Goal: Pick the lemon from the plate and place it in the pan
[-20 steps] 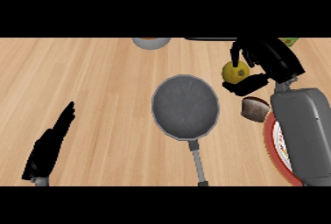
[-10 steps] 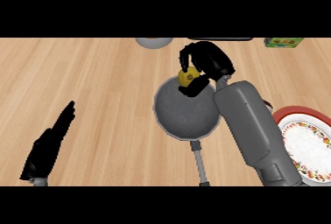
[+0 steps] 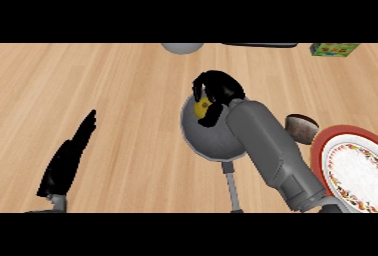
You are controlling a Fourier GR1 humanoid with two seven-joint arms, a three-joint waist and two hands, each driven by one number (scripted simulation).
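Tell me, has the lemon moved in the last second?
Yes. The right hand has carried the lemon leftward, from beside the pan to over it.

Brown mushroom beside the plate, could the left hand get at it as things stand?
Probably not easily. The left hand rests open at the far left, and the pan and the right forearm lie between it and the mushroom.

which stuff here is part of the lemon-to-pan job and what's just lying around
In the job:
lemon, held in the right hand
pan

Lying about:
plate
brown object beside the plate
green box
grey round object
left hand, resting
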